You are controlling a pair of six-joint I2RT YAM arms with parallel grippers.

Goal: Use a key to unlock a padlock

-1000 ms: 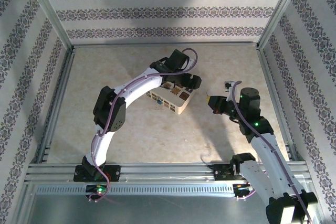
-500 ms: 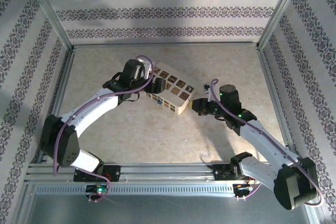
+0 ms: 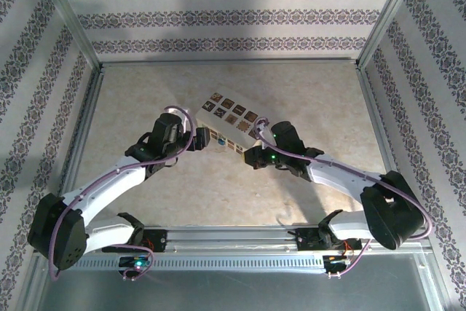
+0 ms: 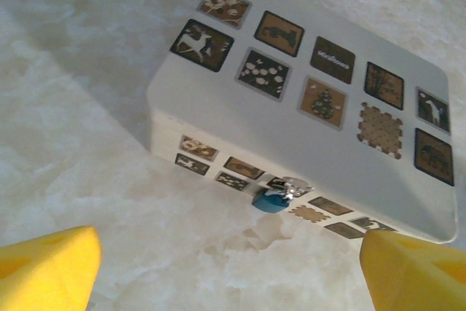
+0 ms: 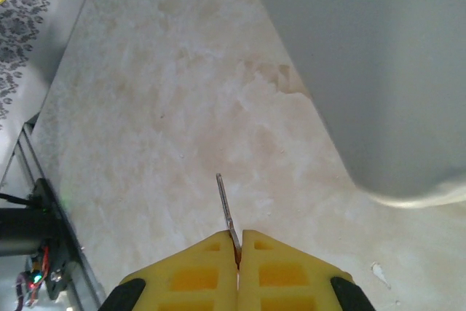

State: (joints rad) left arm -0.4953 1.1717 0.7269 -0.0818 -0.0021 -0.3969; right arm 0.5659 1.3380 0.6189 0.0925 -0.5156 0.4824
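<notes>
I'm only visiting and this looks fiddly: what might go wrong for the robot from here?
1. The right gripper pinches the thin key by one end, so it may twist or slip when pushed into the small padlock.
2. The left gripper is open and holds nothing, so the box or the padlock on its side may shift under the key's push.

Box (image 4: 218, 107): smooth matt white. Padlock (image 4: 275, 199): glossy blue, with shiny metal. Key (image 5: 226, 213): thin bare metal. Table (image 4: 80, 158): marbled, matt.
</notes>
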